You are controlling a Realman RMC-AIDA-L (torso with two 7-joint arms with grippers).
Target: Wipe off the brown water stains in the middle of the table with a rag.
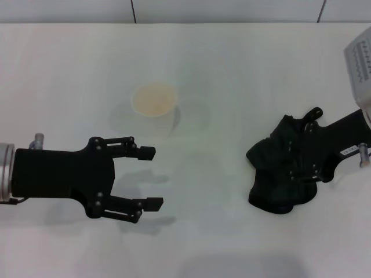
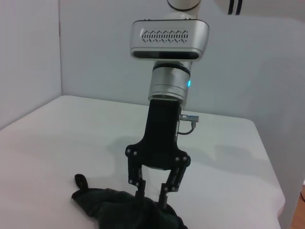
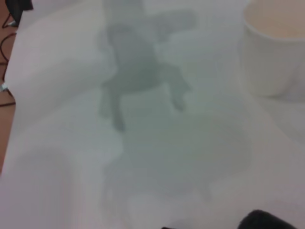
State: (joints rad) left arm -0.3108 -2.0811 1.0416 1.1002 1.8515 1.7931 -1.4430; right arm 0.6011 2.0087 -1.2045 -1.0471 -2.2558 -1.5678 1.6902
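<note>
The dark ribbed rag [image 1: 271, 194] lies bunched on the right side of the white table [image 1: 232, 63]. My right gripper [image 1: 285, 168] is down on top of it. In the left wrist view its fingertips [image 2: 164, 196] sink into the rag [image 2: 114, 204] and stand close together, opening on the cloth. My left gripper [image 1: 149, 178] hovers open over the table's left front, holding nothing, a little in front of a white paper cup [image 1: 153, 99]. No brown water stains show in any view.
The white paper cup [image 3: 271, 52] stands left of centre. The right arm's white wrist housing [image 1: 360, 61] hangs over the far right edge. A pale wall runs behind the table's far edge [image 1: 185, 22].
</note>
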